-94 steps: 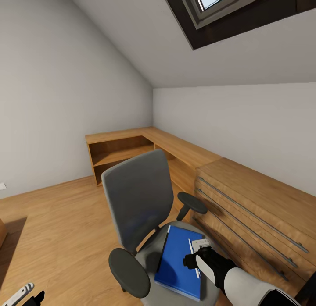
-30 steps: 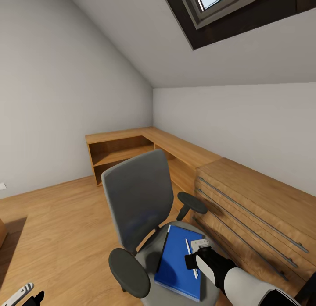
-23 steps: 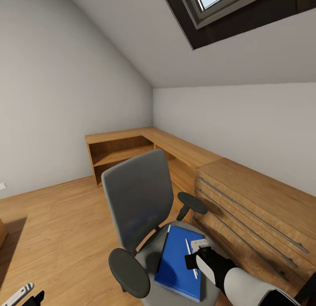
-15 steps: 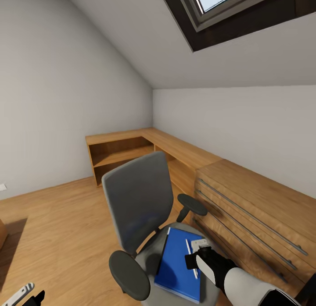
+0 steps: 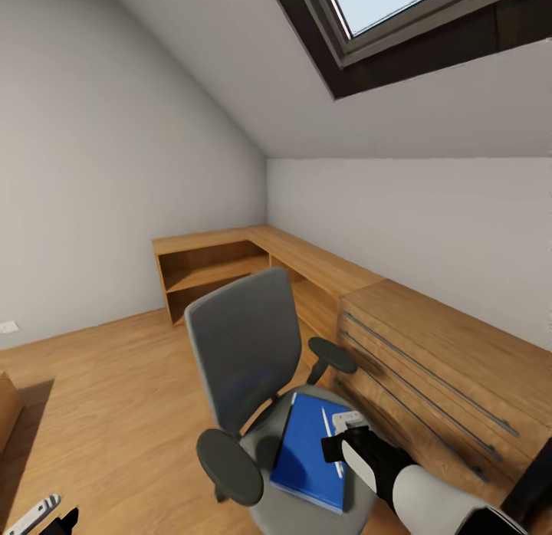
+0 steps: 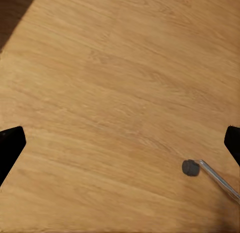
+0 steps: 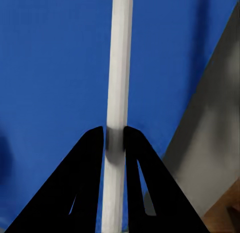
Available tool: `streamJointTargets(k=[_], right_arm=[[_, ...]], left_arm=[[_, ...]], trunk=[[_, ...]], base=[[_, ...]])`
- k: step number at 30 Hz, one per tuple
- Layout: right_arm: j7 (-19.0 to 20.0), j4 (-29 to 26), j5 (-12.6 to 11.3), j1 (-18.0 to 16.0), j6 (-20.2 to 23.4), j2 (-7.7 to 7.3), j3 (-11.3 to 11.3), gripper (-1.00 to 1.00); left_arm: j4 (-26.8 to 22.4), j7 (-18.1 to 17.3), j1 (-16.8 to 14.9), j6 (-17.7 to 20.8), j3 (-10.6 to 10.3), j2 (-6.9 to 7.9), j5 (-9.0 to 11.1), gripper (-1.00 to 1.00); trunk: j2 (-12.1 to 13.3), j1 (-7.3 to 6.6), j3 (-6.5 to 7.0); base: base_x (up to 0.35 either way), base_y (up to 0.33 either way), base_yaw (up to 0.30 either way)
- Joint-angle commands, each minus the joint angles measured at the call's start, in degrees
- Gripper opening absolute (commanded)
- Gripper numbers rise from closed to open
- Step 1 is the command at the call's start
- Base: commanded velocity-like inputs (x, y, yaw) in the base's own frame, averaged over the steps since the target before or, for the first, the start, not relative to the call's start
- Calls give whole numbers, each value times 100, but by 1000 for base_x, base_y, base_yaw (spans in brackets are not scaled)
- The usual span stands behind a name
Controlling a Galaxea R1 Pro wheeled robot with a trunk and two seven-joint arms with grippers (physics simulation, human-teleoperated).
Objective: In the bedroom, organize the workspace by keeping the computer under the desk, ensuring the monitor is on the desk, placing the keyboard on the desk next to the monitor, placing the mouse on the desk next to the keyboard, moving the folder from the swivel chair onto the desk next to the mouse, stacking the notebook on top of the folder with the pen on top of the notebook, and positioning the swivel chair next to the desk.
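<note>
The grey swivel chair [image 5: 244, 343] stands in the middle of the head view with its back toward the wooden units. The blue folder [image 5: 309, 449] lies flat on its seat. My right gripper [image 5: 340, 437] is over the folder and shut on the thin white pen [image 7: 120, 68], which runs lengthwise across the folder [image 7: 50, 68] in the right wrist view. My left gripper [image 6: 120, 145] hangs low over the wood floor, open and holding nothing. The desk, computer, monitor, keyboard, mouse and notebook are out of view.
A light-wood drawer chest [image 5: 437, 351] stands right of the chair, and a low light-wood shelving unit [image 5: 222, 263] wraps the far corner. Open wood floor [image 5: 100, 397] lies to the left. A dark castor on a chrome bar [image 6: 191, 167] shows under the left gripper.
The whole head picture has shifted slightly, so the camera moved. The right gripper stays shut on the pen over the folder, and the chair and folder keep their places.
</note>
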Motion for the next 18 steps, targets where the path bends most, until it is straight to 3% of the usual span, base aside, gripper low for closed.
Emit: streamJointTargets(k=[1,6,9,14,18], right_arm=[[-34,-38,-71,-3,21,-11,42,-100],[-41,-271,-86,0,50,-74,42,-100],[-47,-529,-121,0,104,-191,42,-100],[-65,-1193,-204,8,499,-472,30,-100],[-79,-1834,-346,26,741,-682,20,-100]], left_arm=[[-10,28,-1,29,0,0,55,100],[-3,36,-1,31,-3,-7,55,100],[15,42,-1,34,-11,-14,55,100],[32,46,-1,41,-16,-17,55,100],[38,50,-1,47,-21,-18,64,100]], trunk=[[38,-26,12],[238,-136,102],[359,-202,156],[559,-312,246],[720,-400,317]], base=[[-312,0,0],[-328,0,0],[-338,0,0],[-312,0,0],[-132,0,0]])
